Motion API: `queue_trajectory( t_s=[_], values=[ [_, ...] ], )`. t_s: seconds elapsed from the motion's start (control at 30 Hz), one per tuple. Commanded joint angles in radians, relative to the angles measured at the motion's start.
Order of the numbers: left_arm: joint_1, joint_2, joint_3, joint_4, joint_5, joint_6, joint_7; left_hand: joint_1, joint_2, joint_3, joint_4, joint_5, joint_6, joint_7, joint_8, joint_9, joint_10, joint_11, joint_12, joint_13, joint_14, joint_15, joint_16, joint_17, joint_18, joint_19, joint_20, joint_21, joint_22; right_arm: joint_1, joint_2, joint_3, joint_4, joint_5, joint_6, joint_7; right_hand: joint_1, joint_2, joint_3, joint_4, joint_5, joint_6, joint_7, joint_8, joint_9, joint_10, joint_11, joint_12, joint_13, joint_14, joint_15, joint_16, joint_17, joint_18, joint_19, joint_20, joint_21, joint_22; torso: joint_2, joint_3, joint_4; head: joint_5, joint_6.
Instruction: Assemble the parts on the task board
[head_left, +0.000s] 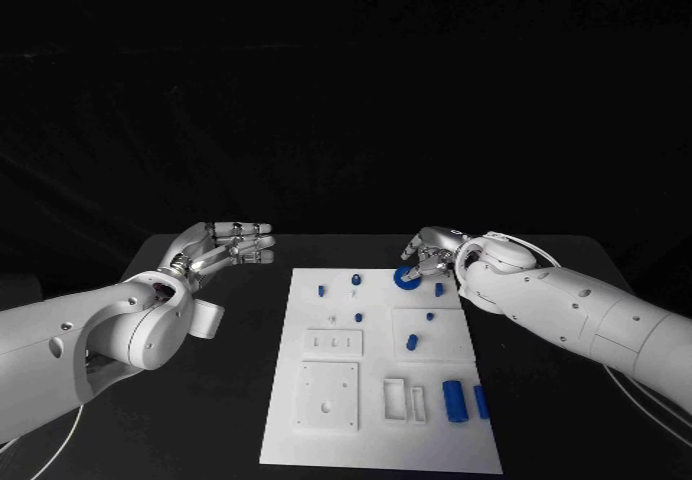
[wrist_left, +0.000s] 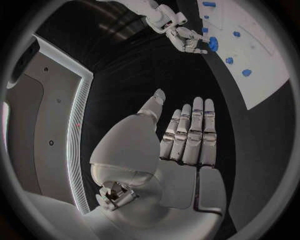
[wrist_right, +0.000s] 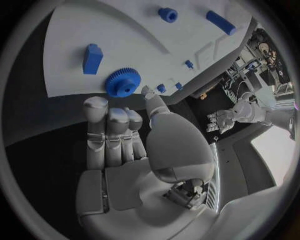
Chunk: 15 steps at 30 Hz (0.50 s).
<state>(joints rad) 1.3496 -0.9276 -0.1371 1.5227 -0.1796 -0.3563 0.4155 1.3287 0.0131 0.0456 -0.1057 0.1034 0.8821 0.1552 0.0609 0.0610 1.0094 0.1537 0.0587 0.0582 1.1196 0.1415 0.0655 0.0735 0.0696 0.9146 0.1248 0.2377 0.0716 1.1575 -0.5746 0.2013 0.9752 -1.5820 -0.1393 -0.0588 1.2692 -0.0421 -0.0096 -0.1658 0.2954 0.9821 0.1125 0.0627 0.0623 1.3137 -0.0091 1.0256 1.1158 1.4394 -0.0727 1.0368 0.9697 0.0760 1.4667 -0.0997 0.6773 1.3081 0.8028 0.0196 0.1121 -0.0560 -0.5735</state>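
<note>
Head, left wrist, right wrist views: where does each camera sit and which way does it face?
Head: on the robot's head, looking down at the white board; both arms enter.
Left wrist: behind the open left hand, facing across the table to the board's far end.
Right wrist: behind the right hand, facing the blue gear by its fingertips.
Shared: all three show the gear and board; each wrist view shows the other hand.

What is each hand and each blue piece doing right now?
Left hand: open, fingers straight, holding nothing, off the board.
Right hand: fingertips at the blue gear, whether it grips it I cannot tell.
Blue gear: lying flat at the board's far edge.
Two blue cylinders: lying flat at the board's near end.
Task board: flat on the table.
</note>
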Motion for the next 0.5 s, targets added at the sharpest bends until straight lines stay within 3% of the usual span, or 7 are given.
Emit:
queue_trajectory(
  t_s=[0.03,0.17,0.5],
  values=[
    [0.001,-0.001,0.001,0.003,-0.008,0.029,0.02,0.004,0.002,-0.004,0.0,0.001,0.005,0.004,0.001,0.0,0.003,0.001,0.002,0.0,0.002,-0.005,-0.004,0.0,-0.008,0.003,0.001,-0.004,0.002,-0.006,0.004,0.0,-0.009,-0.024,0.018,-0.007,0.007,0.006,-0.002,-0.005,0.006,0.017,-0.002,0.0,0.001,-0.001,0.005,0.001,0.001,0.005,-0.001,-0.002,0.002,0.009,0.033,0.005,-0.006,0.041,0.001,0.0004,0.0,0.003,-0.002],
    [0.001,-0.002,0.001,0.003,-0.008,0.03,0.02,0.003,0.004,-0.006,0.0,0.002,0.009,0.005,0.001,0.0,0.006,0.001,0.002,0.0,0.003,-0.005,-0.004,0.0,-0.008,0.004,0.001,-0.005,0.002,-0.013,0.008,-0.001,-0.018,-0.028,0.019,-0.008,0.007,0.008,0.003,-0.008,0.011,0.019,-0.002,0.0,0.001,-0.002,0.005,-0.001,0.001,0.005,-0.002,-0.003,0.002,0.008,0.033,0.004,-0.009,0.043,0.002,0.0022,-0.0007,0.003,-0.003],
    [0.001,-0.003,0.001,0.004,-0.008,0.031,0.019,0.003,0.006,-0.008,0.0,0.002,0.013,0.006,0.001,0.0,0.008,0.001,0.001,0.0,0.004,-0.005,-0.004,0.0,-0.008,0.006,0.0,-0.008,0.002,-0.021,0.015,-0.001,-0.031,-0.034,0.019,-0.01,-0.008,0.012,0.038,-0.031,0.025,0.029,-0.002,-0.001,0.001,-0.002,0.004,0.0,0.003,0.006,-0.002,-0.006,0.008,0.007,0.04,0.004,-0.025,0.062,0.001,0.0003,0.0005,0.002,-0.008]
  ],
)
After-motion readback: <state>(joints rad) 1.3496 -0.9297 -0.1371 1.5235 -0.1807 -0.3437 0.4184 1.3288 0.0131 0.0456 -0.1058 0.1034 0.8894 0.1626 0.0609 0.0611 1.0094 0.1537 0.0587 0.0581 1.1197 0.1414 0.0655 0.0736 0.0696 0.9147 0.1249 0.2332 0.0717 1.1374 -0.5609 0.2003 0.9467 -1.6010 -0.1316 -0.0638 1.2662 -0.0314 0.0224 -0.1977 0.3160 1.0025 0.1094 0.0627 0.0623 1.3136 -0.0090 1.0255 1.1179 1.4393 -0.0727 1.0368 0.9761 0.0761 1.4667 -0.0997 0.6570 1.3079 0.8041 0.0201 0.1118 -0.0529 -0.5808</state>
